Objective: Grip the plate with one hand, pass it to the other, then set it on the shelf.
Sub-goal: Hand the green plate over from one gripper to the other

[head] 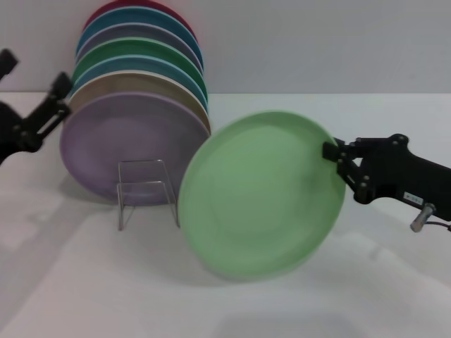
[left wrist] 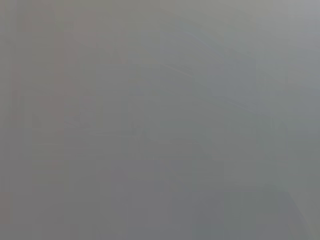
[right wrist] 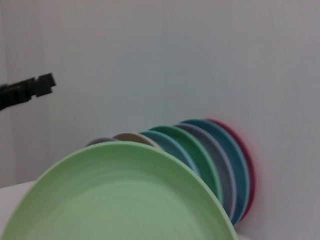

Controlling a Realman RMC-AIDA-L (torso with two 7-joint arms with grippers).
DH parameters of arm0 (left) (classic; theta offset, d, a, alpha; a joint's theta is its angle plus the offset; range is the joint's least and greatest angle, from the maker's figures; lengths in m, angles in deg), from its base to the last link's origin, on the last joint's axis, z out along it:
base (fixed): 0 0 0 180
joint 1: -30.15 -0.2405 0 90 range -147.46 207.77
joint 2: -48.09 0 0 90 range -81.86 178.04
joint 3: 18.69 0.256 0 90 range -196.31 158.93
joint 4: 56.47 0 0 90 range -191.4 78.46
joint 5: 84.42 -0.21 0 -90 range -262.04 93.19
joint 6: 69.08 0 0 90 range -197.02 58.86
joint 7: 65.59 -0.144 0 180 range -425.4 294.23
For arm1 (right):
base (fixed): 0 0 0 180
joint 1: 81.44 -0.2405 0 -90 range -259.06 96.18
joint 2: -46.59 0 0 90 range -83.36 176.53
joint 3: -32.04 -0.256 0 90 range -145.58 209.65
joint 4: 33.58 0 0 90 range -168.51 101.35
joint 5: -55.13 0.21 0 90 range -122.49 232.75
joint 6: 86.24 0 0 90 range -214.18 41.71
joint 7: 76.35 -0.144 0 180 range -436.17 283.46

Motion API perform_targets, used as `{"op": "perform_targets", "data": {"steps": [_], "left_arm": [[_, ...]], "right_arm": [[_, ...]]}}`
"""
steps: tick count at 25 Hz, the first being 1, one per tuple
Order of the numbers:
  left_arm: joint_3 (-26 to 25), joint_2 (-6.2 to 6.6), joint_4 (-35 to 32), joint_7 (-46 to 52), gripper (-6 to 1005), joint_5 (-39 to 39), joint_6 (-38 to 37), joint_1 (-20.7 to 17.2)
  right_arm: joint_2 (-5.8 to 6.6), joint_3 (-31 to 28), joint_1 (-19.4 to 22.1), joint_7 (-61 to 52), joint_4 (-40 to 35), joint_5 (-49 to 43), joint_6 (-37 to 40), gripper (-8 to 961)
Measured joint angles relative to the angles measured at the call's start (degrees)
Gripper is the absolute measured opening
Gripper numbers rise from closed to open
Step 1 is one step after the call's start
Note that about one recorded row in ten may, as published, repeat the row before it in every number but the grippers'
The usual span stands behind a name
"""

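**Mint plate held by its rim, just short of the rack**

The right end effector (head: 332,156) is pinched shut on the right-hand rim of the pale mint-green plate (head: 261,193), and it grips the edge only, which leaves the whole face free. The plate stands steeply tilted, nearly on edge. Its lower rim is close to the white worktop (head: 84,282), though whether it touches cannot be told. That upright attitude suits the purpose: the row of plates (head: 137,77) in the rack all stand on edge, so a plate brought in at the same angle can join the row at the front.

The plate sits just beside the clear U-shaped front frame of the shelf (head: 144,190), to its right, overlapping the edge of the lavender plate (head: 120,141) that heads the row. In the right wrist view the mint plate (right wrist: 115,195) fills the foreground with the stacked rims beyond.

The left end effector (head: 42,113) is up at the left, near the stack and apart from the mint plate, holding nothing; its fingers are spread wide.
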Motion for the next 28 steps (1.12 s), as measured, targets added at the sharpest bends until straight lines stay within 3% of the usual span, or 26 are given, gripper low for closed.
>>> {"op": "perform_targets", "data": {"steps": [1, 7, 8, 11, 12, 14, 16, 17, 18, 22, 24, 26, 27, 28], "left_arm": [[0.0, 0.0, 0.0, 0.0, 860, 0.0, 0.0, 0.0], [2.08, 6.95, 22.39, 0.76, 859, -0.02, 26.43, 0.14], [2.08, 6.95, 22.39, 0.76, 859, -0.02, 26.43, 0.14], [2.72, 9.15, 30.9, 0.71, 859, -0.03, 36.12, 0.87], [2.86, 9.83, 36.39, -0.05, 859, -0.03, 43.42, 1.46], [2.85, 9.7, 38.48, -0.92, 859, -0.02, 46.85, 1.79], [2.68, 8.74, 42.77, -3.99, 860, 0.01, 55.82, 2.73], [2.48, 7.0, 45.4, -7.1, 860, 0.05, 62.51, 3.66], [2.48, 7.0, 45.4, -7.1, 859, 0.05, 62.51, 3.66], [1.24, -0.18, 47.77, -16.07, 855, 0.31, 72.45, 4.6], [-0.59, -5.17, 49.48, -22.9, 854, 0.94, 79.61, 4.81], [-2.43, -8.4, 50.76, -28.15, 852, 2.89, 85.2, 5.17], [-4.49, -10.82, 51.32, -33.9, 851, 6.49, 89.15, 5.51], [-4.49, -10.82, 51.32, -33.9, 850, 6.49, 89.15, 5.51]], "right_arm": [[0.0, 0.0, 0.0, 0.0, 0.0, 0.0, 0.0, 36], [-0.04, -1.65, -2.11, 10.62, -6.02, 4.36, 1.43, 39], [-0.04, -1.65, -2.11, 10.62, -6.02, 4.36, 1.43, 39], [-0.06, -3.21, -4.2, 12.88, -9.15, 4.47, 2.17, 41], [-0.07, -3.96, -5.36, 14.07, -11.03, 4.83, 2.24, 41], [-0.07, -4.33, -5.94, 14.49, -11.88, 5.0, 2.25, 43], [-0.04, -4.83, -6.88, 14.94, -13.14, 5.18, 2.16, 43], [-0.03, -5.1, -7.58, 15.16, -13.83, 5.2, 1.98, 44], [-0.03, -5.1, -7.58, 15.16, -13.83, 5.2, 1.98, 45], [0.01, -5.16, -8.45, 16.47, -14.18, 5.23, 1.85, 46], [0.04, -5.16, -8.52, 16.64, -14.19, 5.24, 1.84, 48], [0.09, -5.24, -8.52, 17.0, -14.2, 5.26, 1.77, 48], [0.13, -5.37, -8.48, 17.28, -14.21, 5.27, 1.74, 49], [0.14, -5.49, -8.43, 17.53, -14.23, 5.28, 1.73, 50]]}}
